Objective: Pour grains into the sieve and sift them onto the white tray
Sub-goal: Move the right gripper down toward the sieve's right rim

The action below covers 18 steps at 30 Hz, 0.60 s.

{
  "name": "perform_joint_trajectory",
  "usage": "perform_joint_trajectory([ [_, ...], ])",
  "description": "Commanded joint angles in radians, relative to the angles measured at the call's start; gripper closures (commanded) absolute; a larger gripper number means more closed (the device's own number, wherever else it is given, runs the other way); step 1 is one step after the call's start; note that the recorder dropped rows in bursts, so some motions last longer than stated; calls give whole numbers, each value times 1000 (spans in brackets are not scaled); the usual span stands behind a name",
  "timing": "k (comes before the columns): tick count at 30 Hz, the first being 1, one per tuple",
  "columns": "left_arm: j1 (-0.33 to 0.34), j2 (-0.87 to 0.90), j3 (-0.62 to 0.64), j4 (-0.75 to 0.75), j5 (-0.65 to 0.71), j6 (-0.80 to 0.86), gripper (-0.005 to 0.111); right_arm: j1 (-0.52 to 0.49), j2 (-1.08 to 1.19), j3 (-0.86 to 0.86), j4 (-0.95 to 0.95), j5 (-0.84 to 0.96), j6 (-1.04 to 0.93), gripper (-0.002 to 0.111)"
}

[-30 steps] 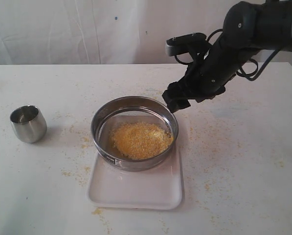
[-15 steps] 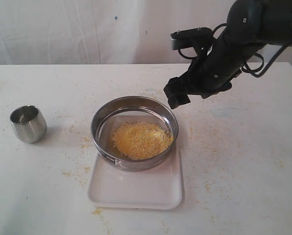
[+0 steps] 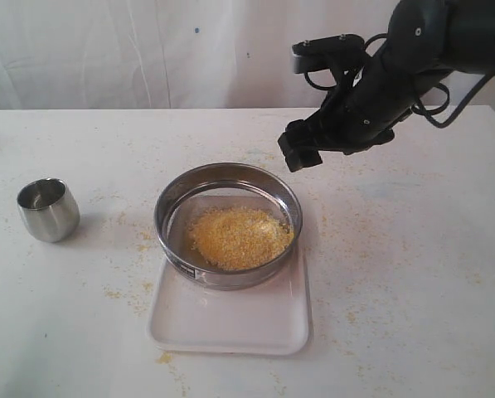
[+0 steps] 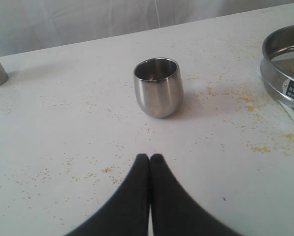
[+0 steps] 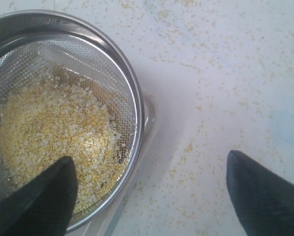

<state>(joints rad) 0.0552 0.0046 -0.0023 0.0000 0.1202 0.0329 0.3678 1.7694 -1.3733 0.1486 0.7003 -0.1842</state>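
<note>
Grains heaped in sieve, on white tray's far end. Right gripper above sieve rim, spread wide, empty. Left gripper closed, empty.

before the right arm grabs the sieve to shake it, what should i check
1. Grains heaped on the mesh of the sieve: ok.
2. Sieve resting on the white tray: ok. It sits toward the tray's far end, and whether its far rim overhangs: cannot tell.
3. Right gripper open and empty, up beside the sieve's rim: ok.
4. Left gripper shut, empty, away from the sieve: ok.
5. Steel cup upright, clear of the tray: ok.
6. Bare part of the tray clean to catch the siftings: ok.
</note>
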Motion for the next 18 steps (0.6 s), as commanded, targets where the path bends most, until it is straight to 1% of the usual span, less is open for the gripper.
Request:
perform_joint_trajectory([
  [1, 2, -5, 2, 0, 3, -6, 107, -31, 16, -38, -8, 20, 11, 31],
  [5, 2, -5, 2, 0, 3, -6, 107, -39, 91, -131, -8, 83, 11, 31],
  [11, 2, -5, 2, 0, 3, -6, 107, -39, 180, -281, -1, 112, 11, 31],
  [18, 2, -5, 2, 0, 3, -6, 107, -39, 267, -405, 4, 180, 5, 31],
])
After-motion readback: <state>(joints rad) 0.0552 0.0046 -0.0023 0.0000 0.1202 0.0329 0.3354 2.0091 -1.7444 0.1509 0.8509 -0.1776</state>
